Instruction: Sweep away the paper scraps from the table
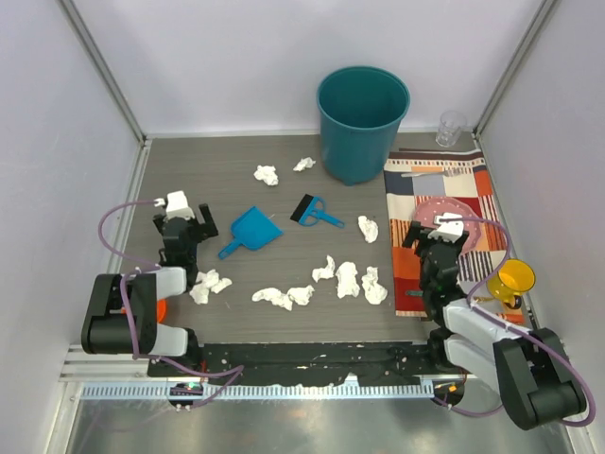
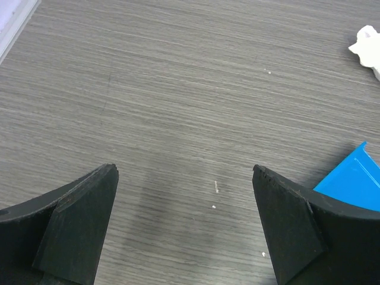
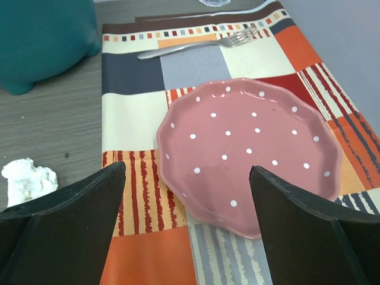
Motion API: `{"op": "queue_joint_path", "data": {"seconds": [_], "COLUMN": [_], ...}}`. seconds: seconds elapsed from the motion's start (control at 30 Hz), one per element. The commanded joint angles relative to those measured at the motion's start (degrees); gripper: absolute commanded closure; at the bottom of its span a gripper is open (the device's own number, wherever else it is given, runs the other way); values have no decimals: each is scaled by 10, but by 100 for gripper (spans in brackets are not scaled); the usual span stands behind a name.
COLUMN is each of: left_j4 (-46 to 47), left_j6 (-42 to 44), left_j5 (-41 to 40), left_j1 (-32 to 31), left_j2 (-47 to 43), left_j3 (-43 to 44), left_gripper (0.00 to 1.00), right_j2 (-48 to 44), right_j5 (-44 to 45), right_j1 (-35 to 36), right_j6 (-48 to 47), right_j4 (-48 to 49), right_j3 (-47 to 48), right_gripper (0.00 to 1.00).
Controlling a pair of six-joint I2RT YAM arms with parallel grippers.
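Several crumpled white paper scraps lie on the dark wood-grain table (image 1: 203,165): two at the back (image 1: 267,174), one mid-right (image 1: 368,228), a cluster in front (image 1: 347,279) and one near the left arm (image 1: 208,284). My left gripper (image 1: 186,223) is open and empty, low over bare table (image 2: 178,89); in the left wrist view (image 2: 184,168) a scrap (image 2: 368,48) and the dustpan (image 2: 353,184) show at the right. My right gripper (image 1: 440,238) is open and empty over the placemat; in the right wrist view (image 3: 187,167) a scrap (image 3: 28,178) lies at the left.
A blue dustpan (image 1: 252,230) and brush (image 1: 315,212) lie mid-table. A teal bin (image 1: 362,123) stands at the back. The striped placemat (image 1: 421,189) holds a pink dotted plate (image 3: 249,148), a fork (image 3: 196,46) and a yellow mug (image 1: 511,279). A glass (image 1: 451,128) stands far right.
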Motion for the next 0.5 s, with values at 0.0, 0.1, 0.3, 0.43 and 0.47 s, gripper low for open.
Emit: {"op": "queue_joint_path", "data": {"seconds": [0.0,0.1,0.3,0.43,0.47], "left_j4": [-4,-130,-332,-655,-689], "left_j6": [25,78,144,372,402], "left_j5": [29,134,461,411,425], "left_j1": [1,1,-26,-168,-207], "left_j2": [-6,-26,-15,79,99], "left_j3": [44,114,305,488,539], "left_gripper": [0,0,0,7,7], "right_j2": [-32,-46,-57,-59,-61], "right_j5": [-20,-69,-211,-281,-286], "right_j1": [0,0,0,0,0], "right_j6": [5,3,-4,3,5], "right_j4": [-20,-70,-212,-296,-304], "right_j3": [43,74,163,220,226], "right_gripper": [9,9,9,9,9]}}
